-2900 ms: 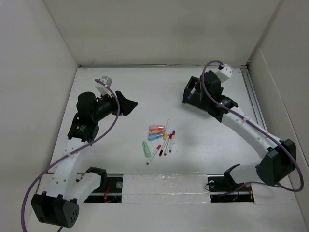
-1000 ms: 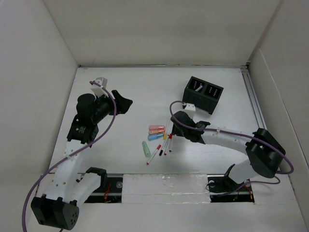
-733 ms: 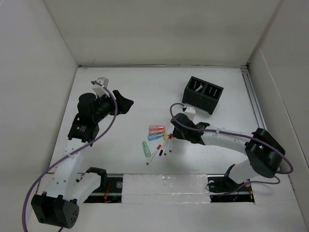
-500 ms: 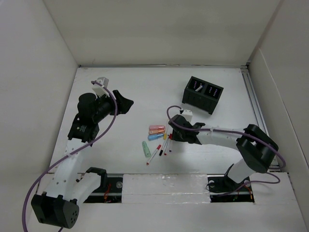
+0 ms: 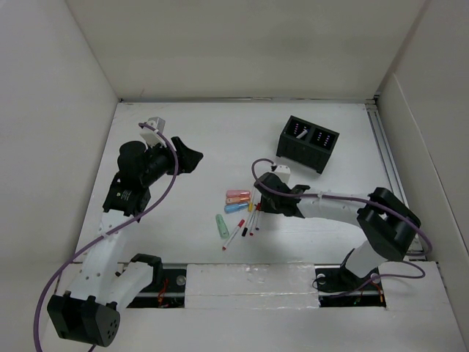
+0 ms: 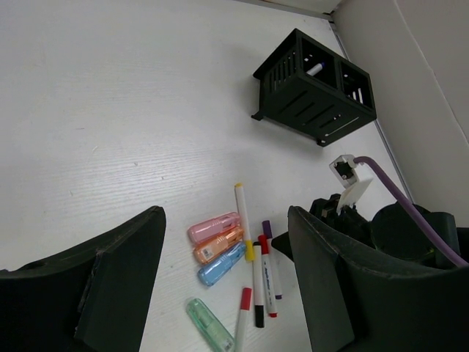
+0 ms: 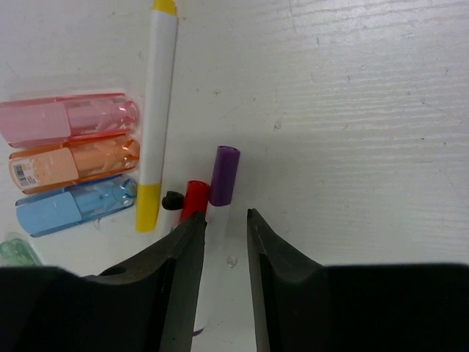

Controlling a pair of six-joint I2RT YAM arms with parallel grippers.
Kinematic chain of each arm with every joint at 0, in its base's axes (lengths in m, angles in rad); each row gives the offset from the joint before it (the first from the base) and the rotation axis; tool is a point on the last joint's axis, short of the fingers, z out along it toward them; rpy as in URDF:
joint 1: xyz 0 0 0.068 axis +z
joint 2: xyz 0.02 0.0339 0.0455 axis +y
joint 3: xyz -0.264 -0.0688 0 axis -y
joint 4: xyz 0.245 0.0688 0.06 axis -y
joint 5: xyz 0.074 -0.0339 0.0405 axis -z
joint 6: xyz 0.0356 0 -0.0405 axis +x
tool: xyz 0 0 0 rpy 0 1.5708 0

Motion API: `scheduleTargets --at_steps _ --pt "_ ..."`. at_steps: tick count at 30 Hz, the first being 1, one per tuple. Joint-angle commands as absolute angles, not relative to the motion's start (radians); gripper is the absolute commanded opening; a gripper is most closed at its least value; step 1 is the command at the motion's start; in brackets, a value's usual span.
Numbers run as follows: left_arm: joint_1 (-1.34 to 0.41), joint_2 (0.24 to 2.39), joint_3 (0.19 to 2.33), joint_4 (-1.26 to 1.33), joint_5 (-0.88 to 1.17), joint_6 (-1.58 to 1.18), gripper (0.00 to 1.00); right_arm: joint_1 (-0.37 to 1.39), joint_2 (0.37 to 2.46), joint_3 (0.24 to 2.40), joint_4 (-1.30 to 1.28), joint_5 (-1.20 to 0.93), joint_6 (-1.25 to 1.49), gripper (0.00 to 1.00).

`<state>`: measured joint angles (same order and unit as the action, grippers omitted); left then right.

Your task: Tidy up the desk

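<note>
On the white desk (image 5: 220, 132) lies a cluster of markers (image 5: 245, 224) beside pink, orange and blue highlighters (image 5: 237, 200) and a green one (image 5: 222, 226). My right gripper (image 7: 226, 215) is down on the desk, open, its fingers straddling the purple-capped marker (image 7: 224, 176). The left finger is against the marker and a small gap shows at the right finger. A red-capped marker (image 7: 194, 199) and a yellow-banded one (image 7: 157, 110) lie just left of it. My left gripper (image 5: 189, 158) hovers open and holds nothing, up and to the left of the cluster.
A black two-compartment organizer (image 5: 308, 144) stands at the back right with pens inside. White walls enclose the desk on three sides, and a metal rail runs along the right side. The right arm (image 6: 410, 235) stretches low over the desk toward the markers.
My right gripper came from the organizer down to the markers, slid a little left, and its jaws have opened a little around the purple-capped marker. The left arm has barely moved.
</note>
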<state>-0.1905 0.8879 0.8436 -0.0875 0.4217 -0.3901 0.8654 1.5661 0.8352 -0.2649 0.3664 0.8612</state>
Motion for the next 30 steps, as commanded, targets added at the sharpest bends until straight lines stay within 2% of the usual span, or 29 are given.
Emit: scheduleTargets --at_steps 1,8,12,14,16,17,18,20,22,23,27,30 --pt "-0.195 0.871 0.861 -0.049 0.442 -0.387 0.63 0.874 1.601 0.896 -0.278 0.405 0.870 0.35" --pt "-0.195 0.868 0.861 -0.048 0.446 -0.383 0.63 0.874 1.651 0.916 -0.310 0.449 0.894 0.37" --pt "-0.195 0.867 0.857 -0.041 0.449 -0.382 0.64 0.874 1.648 0.899 -0.328 0.472 0.931 0.18" --pt "-0.195 0.874 0.864 -0.046 0.452 -0.382 0.63 0.874 1.637 0.884 -0.331 0.469 0.943 0.15" --pt "-0.195 0.871 0.858 -0.041 0.463 -0.382 0.63 0.874 1.637 0.876 -0.318 0.465 0.945 0.18" --pt "-0.195 0.867 0.856 -0.040 0.462 -0.382 0.63 0.874 1.644 0.876 -0.319 0.466 0.945 0.27" --pt "-0.195 0.870 0.857 -0.040 0.459 -0.383 0.63 0.874 1.652 0.880 -0.324 0.471 0.948 0.31" --pt "-0.195 0.873 0.864 -0.046 0.456 -0.380 0.63 0.874 1.664 0.894 -0.341 0.477 0.951 0.35" --pt "-0.195 0.868 0.858 -0.041 0.459 -0.380 0.63 0.874 1.677 0.897 -0.327 0.469 0.933 0.30" --pt "-0.195 0.864 0.854 -0.041 0.457 -0.380 0.63 0.874 1.680 0.897 -0.324 0.471 0.928 0.22" --pt "-0.195 0.871 0.862 -0.044 0.454 -0.380 0.63 0.864 1.657 0.888 -0.298 0.465 0.925 0.02" --pt "-0.195 0.867 0.857 -0.043 0.454 -0.380 0.63 0.851 1.591 0.884 -0.261 0.494 0.919 0.00"
